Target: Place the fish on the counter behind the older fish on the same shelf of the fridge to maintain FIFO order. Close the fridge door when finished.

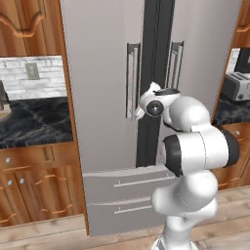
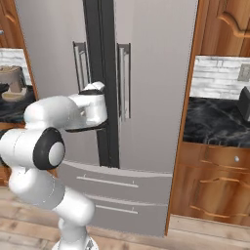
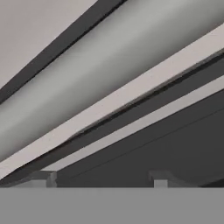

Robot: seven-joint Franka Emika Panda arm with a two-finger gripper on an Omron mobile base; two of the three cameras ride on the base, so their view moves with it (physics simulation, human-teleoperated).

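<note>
The grey steel fridge (image 1: 102, 73) (image 2: 156, 73) stands with both doors shut, so its shelf is hidden. My gripper (image 1: 135, 113) is up against the lower part of the left door's vertical bar handle (image 1: 132, 73) (image 2: 80, 63). The hand view has that handle (image 3: 109, 74) running slantwise, very close. There my gripper (image 3: 105, 179) has its fingertips (image 3: 51, 178) standing apart, and I cannot tell whether they touch the bar. The black marble counter (image 1: 34, 122) (image 2: 215, 122) flanks the fridge on both sides. No fish is in view.
A toaster (image 1: 237, 85) sits on the counter right of the fridge, and a brown-grey object (image 2: 12, 80) on the counter to its left. Wooden cabinets (image 1: 34, 190) stand below the counters. Two bottom drawers (image 1: 127, 195) are shut.
</note>
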